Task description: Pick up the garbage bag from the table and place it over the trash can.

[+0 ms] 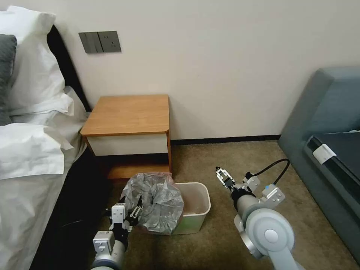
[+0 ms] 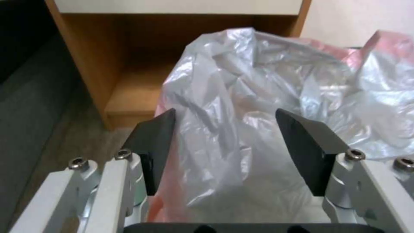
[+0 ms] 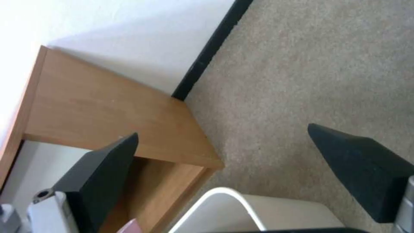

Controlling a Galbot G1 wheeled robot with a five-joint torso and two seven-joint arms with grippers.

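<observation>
- While the bed (image 1: 30, 157) with its white pillows fills the robot's left side, the beige carpet (image 1: 232, 165) covers the floor in front, short and rough in texture.
- The table (image 1: 129, 114) stands against the wall, a small square nightstand with smooth orange-brown wooden top, white drawer front and an open lower shelf; its top is bare.
- The trash can (image 1: 197, 210) stands on the carpet just in front of the table, a cream plastic bin with rounded corners and a rolled rim; its long axis runs from left to right in the head view.
- The garbage bag (image 1: 155, 202) lies draped over the left part of the trash can, a thin, crinkly, translucent grey plastic with a pinkish rim, bunched in a loose heap that hangs down the bin's left and near sides; the right part of the bin is uncovered.
- The left gripper (image 2: 224, 145) is low at the left side of the bin, its jaws partly open, and the bag's plastic bulges between the dark fingers (image 2: 153, 145) without being pinched.
- The right gripper (image 1: 224, 177) hangs above the carpet to the right of the bin, apart from it, jaws wide apart with nothing between them.
</observation>
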